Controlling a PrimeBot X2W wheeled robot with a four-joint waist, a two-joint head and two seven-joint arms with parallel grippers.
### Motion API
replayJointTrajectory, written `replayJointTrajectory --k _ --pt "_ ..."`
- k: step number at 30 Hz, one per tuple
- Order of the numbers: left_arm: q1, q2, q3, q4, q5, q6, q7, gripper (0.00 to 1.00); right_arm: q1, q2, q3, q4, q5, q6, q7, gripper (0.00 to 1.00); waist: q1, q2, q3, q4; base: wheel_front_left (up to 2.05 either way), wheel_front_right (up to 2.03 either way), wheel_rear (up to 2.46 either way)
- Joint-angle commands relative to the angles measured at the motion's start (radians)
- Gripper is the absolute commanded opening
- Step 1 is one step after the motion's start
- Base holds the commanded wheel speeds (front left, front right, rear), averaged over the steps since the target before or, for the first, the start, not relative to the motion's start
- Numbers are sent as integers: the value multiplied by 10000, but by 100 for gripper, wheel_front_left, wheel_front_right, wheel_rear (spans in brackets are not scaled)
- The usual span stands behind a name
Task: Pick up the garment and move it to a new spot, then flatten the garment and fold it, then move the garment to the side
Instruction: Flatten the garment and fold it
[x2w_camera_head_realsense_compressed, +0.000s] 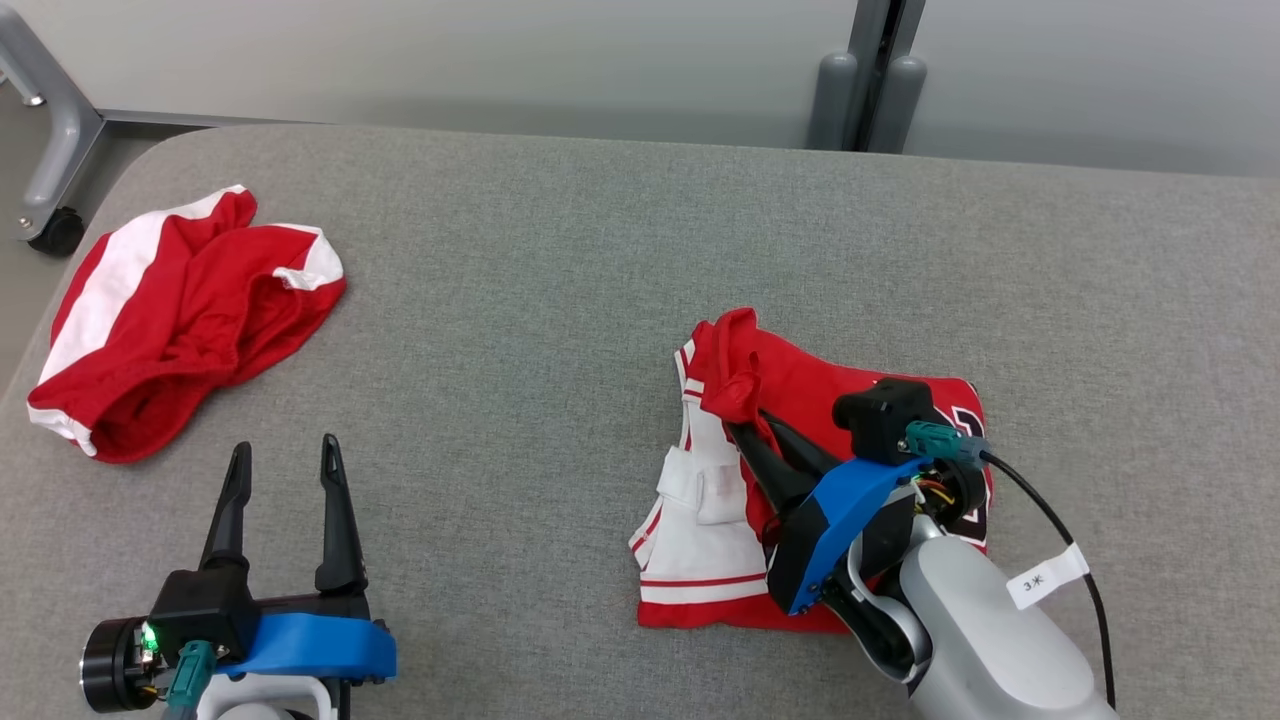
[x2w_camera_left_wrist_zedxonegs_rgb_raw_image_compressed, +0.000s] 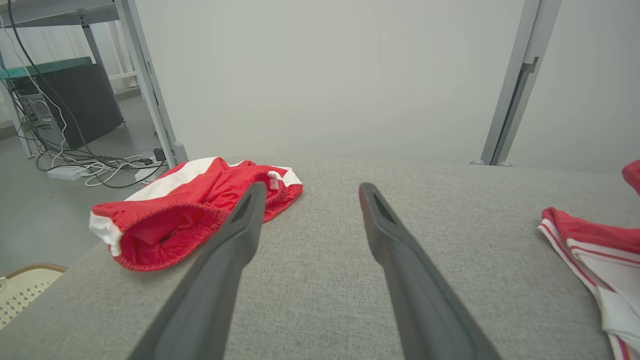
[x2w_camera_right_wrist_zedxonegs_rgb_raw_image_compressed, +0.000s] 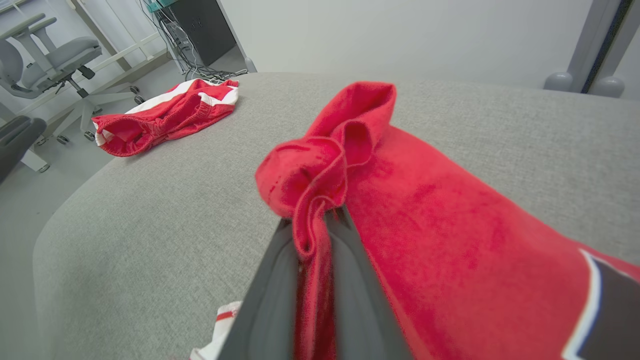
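Note:
The garment (x2w_camera_head_realsense_compressed: 810, 385), a red jersey with white side panels and black lettering, lies partly folded on the grey padded table (x2w_camera_head_realsense_compressed: 560, 250), right of the middle. My right gripper (x2w_camera_head_realsense_compressed: 745, 425) is shut on a bunched red fold of it, and in the right wrist view the cloth (x2w_camera_right_wrist_zedxonegs_rgb_raw_image_compressed: 425, 210) is pinched between the dark fingers (x2w_camera_right_wrist_zedxonegs_rgb_raw_image_compressed: 270, 295) and lifted a little. My left gripper (x2w_camera_head_realsense_compressed: 285, 447) stands open near the front left, with nothing between its fingers (x2w_camera_left_wrist_zedxonegs_rgb_raw_image_compressed: 230, 245). The jersey's edge (x2w_camera_left_wrist_zedxonegs_rgb_raw_image_compressed: 595, 245) lies well to its right.
A second red and white piece, elastic-waist shorts (x2w_camera_head_realsense_compressed: 180, 310), lies crumpled at the table's far left (x2w_camera_left_wrist_zedxonegs_rgb_raw_image_compressed: 200, 200) (x2w_camera_right_wrist_zedxonegs_rgb_raw_image_compressed: 165, 112). The rounded left table edge drops to the floor, where there are a metal frame on a castor (x2w_camera_head_realsense_compressed: 55, 130), cables (x2w_camera_left_wrist_zedxonegs_rgb_raw_image_compressed: 95, 165) and an office chair (x2w_camera_right_wrist_zedxonegs_rgb_raw_image_compressed: 55, 60). Two grey posts (x2w_camera_head_realsense_compressed: 865, 95) stand behind the table.

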Motion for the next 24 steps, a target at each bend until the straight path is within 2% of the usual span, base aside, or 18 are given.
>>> replayJointTrajectory --k 1,2,7,12,18,24 --pt "-55 -30 -15 -22 -53 43 -49 100 -107 33 60 80 47 1 -95 57 0 0 16 4 0 0 0" --pt "-47 -27 -23 -28 -60 65 -47 100 -145 41 113 149 69 1 -163 100 0 0 23 -1 0 0 0" --pt "-17 -35 -32 -12 -97 117 -49 100 -246 -9 35 276 25 1 -773 100 0 0 -60 -163 0 0 0" --pt "36 -35 27 -10 -97 91 -49 100 -145 -512 -371 -33 -72 1 -1485 100 0 0 -250 -487 0 0 0" --pt "96 -30 131 6 27 -32 -49 100 311 -1187 -1395 -666 -488 1 -2242 100 0 0 -464 -870 0 0 0" --pt "266 -33 92 -134 139 -25 -49 100 1100 -1376 -2638 -1387 -823 1 -2537 100 0 0 -657 -1166 0 0 0"
